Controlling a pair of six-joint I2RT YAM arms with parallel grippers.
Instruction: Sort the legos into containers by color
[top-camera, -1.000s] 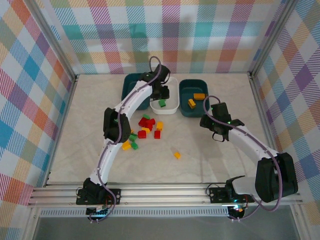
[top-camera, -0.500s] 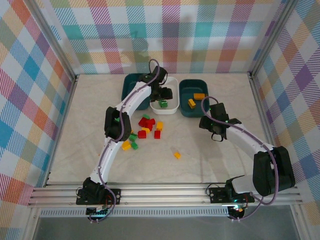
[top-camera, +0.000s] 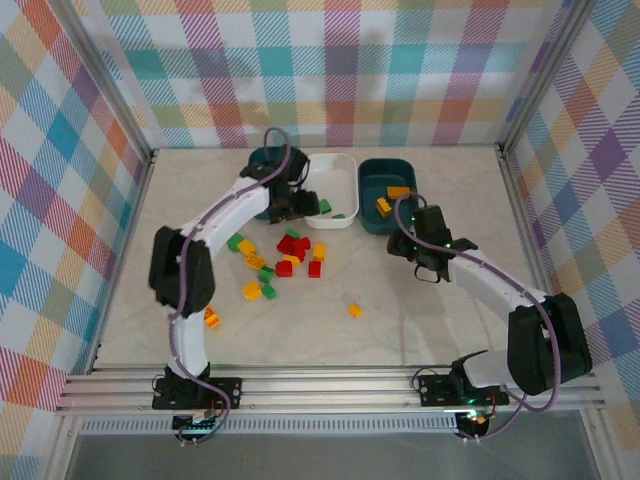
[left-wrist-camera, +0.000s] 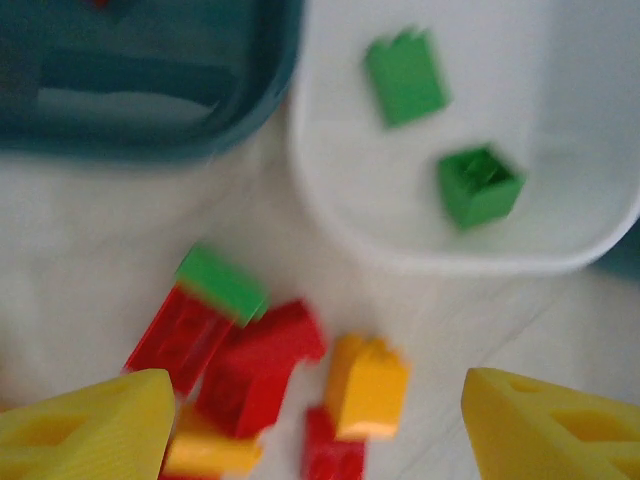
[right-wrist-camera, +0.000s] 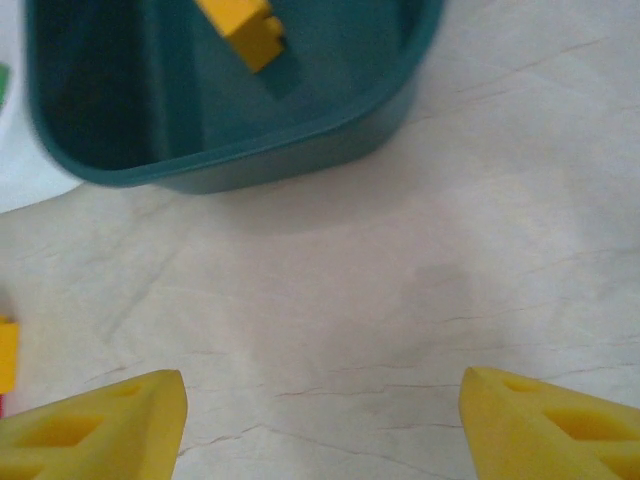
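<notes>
Top view: we find the left gripper (top-camera: 290, 208) between white tub (top-camera: 342, 162) and loose bricks (top-camera: 292, 250), the right gripper (top-camera: 405, 240) beside the right teal tub (top-camera: 370, 175). Left wrist: jaws wide, empty; two green bricks (left-wrist-camera: 405, 75) in the white tub. Right wrist: jaws wide, empty above the table (right-wrist-camera: 330, 300).

Green legos (left-wrist-camera: 405, 77) in white tub (left-wrist-camera: 480, 258) (red legos (left-wrist-camera: 255, 365) loose beside).
</notes>
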